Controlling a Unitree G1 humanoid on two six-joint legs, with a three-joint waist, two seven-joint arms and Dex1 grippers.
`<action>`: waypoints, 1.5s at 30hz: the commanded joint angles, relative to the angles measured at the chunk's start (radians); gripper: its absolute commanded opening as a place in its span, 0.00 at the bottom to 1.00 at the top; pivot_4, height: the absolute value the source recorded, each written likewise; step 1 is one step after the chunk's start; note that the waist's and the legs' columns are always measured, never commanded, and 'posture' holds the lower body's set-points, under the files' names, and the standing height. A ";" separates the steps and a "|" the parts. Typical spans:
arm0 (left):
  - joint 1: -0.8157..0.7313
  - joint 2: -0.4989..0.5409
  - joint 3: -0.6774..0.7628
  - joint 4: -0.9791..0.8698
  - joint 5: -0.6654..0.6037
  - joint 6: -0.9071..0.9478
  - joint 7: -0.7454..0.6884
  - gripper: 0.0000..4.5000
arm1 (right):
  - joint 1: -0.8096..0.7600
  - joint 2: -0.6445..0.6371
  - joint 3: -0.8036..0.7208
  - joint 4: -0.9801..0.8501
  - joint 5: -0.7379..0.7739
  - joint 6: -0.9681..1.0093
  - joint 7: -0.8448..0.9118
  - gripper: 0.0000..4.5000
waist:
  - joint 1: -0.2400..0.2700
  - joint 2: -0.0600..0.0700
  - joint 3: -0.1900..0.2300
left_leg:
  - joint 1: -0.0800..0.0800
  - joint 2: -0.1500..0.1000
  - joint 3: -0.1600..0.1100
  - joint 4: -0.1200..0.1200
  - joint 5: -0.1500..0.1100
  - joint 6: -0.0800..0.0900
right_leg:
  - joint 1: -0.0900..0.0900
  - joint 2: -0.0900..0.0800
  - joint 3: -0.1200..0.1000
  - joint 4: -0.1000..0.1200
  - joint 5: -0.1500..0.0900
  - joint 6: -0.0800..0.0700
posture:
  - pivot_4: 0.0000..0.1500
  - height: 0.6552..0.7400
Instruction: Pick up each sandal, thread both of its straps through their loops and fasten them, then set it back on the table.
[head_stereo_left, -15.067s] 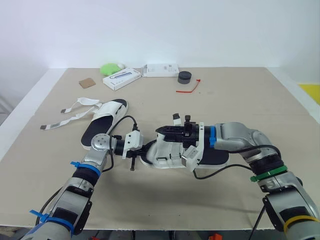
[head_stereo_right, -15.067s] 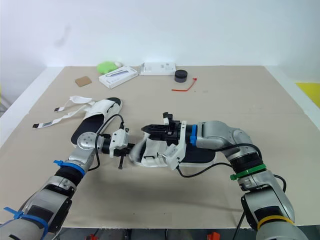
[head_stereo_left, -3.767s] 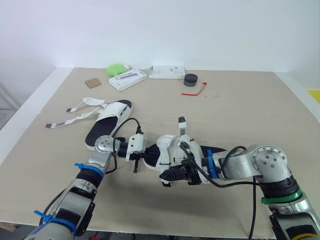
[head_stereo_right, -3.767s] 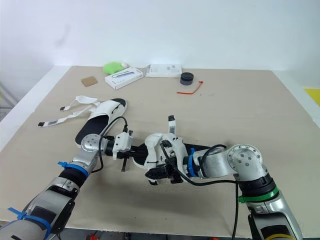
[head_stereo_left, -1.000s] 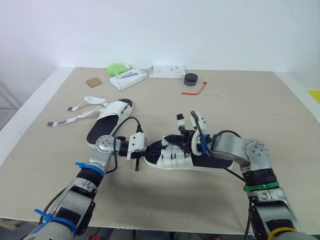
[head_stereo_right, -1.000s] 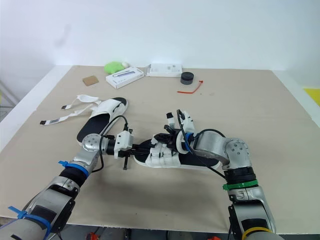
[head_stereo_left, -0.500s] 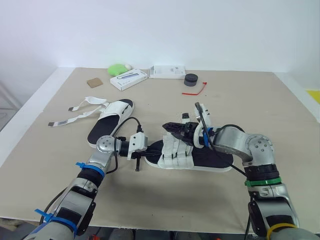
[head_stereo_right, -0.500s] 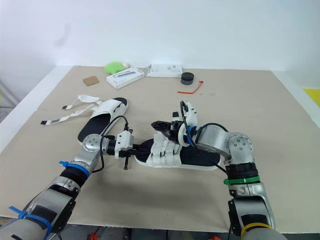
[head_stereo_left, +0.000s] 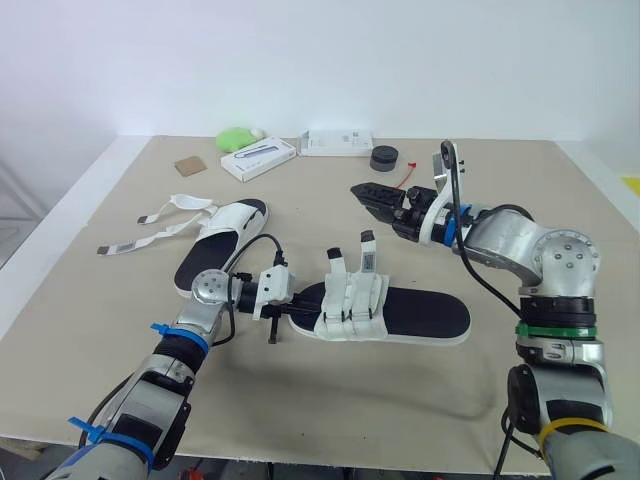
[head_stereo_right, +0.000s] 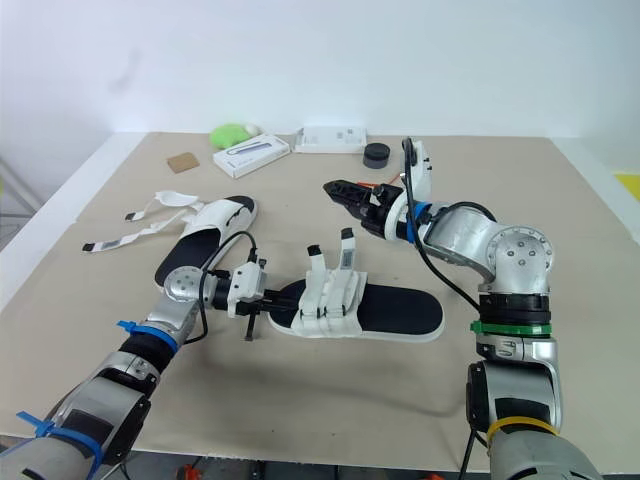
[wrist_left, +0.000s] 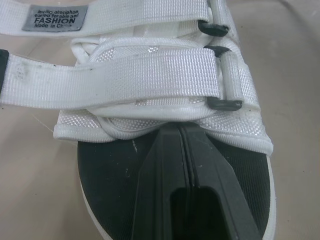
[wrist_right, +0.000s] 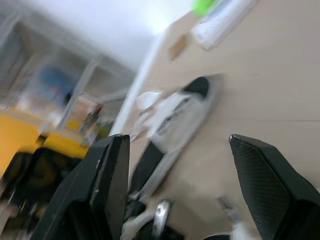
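left jaws clenched, tips on insole of fastened sandal (head_stereo_left: 420, 313); right jaws released, aloft

Worktop (head_stereo_left: 340, 410): flat beige board, white edging.

- Near sandal (head_stereo_left: 400, 313): flat on its sole at centre, white straps closed across the upper, two strap ends sticking up.
- Second sandal (head_stereo_left: 222, 232): farther back to the left, sole down, loose straps (head_stereo_left: 150, 225) trailing over the surface.
- Back row, left to right: brown card (head_stereo_left: 187, 165), green lump (head_stereo_left: 236, 138), white box with blue print (head_stereo_left: 258, 158) lying askew, flat white box (head_stereo_left: 336, 144), black puck (head_stereo_left: 384, 158), with a red tie (head_stereo_left: 408, 175) just beside the puck.
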 joint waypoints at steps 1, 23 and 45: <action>0.098 0.022 -0.095 0.133 0.140 0.059 -0.003 0.00 | 0.018 -0.096 -0.068 -0.159 0.042 0.052 0.178 0.77 | 0.001 -0.001 0.001 | 0.000 0.000 0.000 0.000 0.000 0.000 | 0.000 0.000 0.000 0.000 0.000 0.000 | 1.00 1.00; 0.126 0.123 0.041 -0.544 -0.152 0.396 -0.133 0.00 | 0.692 -0.557 -0.025 -0.673 -0.748 -0.234 1.039 0.77 | -0.002 -0.015 0.049 | -0.016 -0.001 -0.002 0.001 -0.004 -0.022 | -0.007 0.001 -0.005 0.000 -0.005 0.004 | 1.00 1.00; 0.390 0.521 0.300 -1.032 -0.421 0.731 -0.106 0.00 | 0.567 -0.318 0.170 -0.574 -0.910 -0.252 0.963 0.77 | -0.023 -0.016 0.067 | -0.015 0.003 -0.004 0.002 0.004 -0.035 | -0.006 0.003 -0.007 0.004 -0.005 0.009 | 1.00 1.00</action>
